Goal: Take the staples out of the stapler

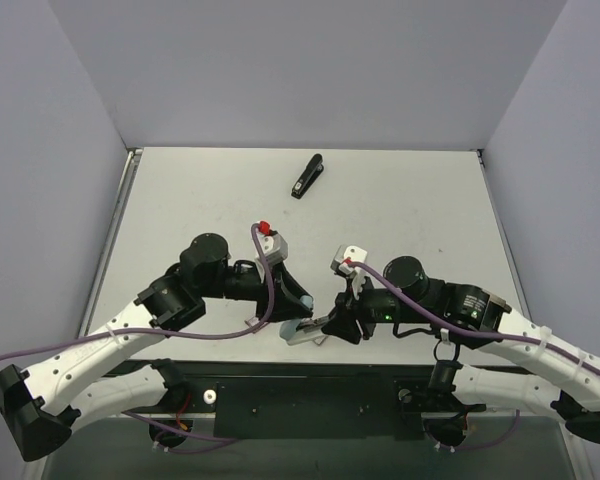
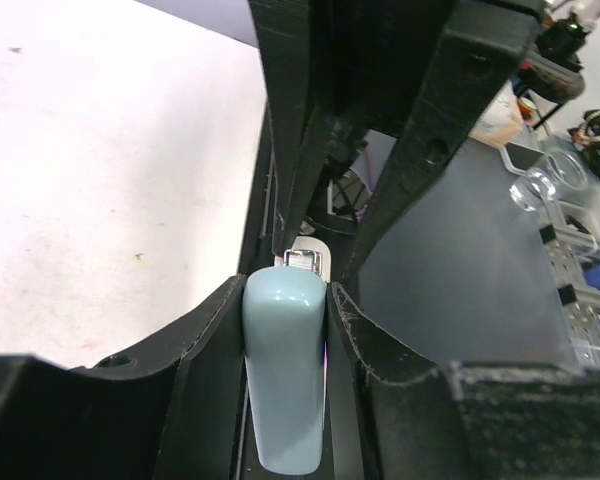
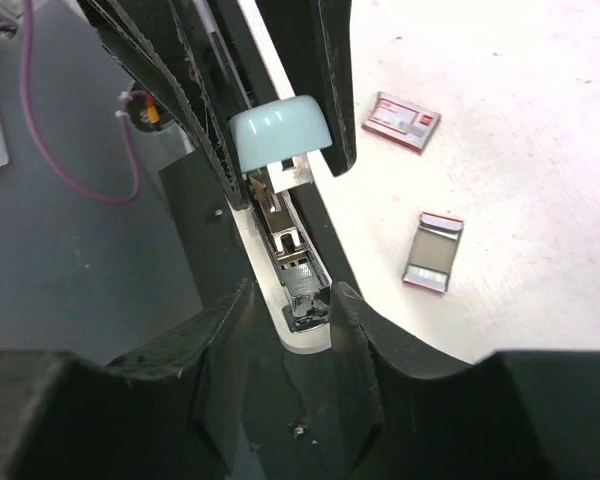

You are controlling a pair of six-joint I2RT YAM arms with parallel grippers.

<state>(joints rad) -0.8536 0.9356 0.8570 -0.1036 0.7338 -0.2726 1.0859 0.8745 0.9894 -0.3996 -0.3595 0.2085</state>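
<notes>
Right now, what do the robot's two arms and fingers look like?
Both the left arm and right arm have white lower sections, then black joints and black motor housings. A purple cable runs along each to a small grey wrist camera with a red plug. The fingers are matte black plastic.

Black right fingers (image 3: 215, 340) low in frame flanking the white tail of a stapler (image 3: 278, 130), bare metal rail (image 3: 280, 225) running up to its pale blue cap, cap pinched between left fingers (image 3: 330, 90), closed pinkish-red box (image 3: 401, 120) and open pinkish-red box (image 3: 432, 252) on white desk (image 3: 540, 200), purple cable (image 3: 38, 125) at left.
</notes>
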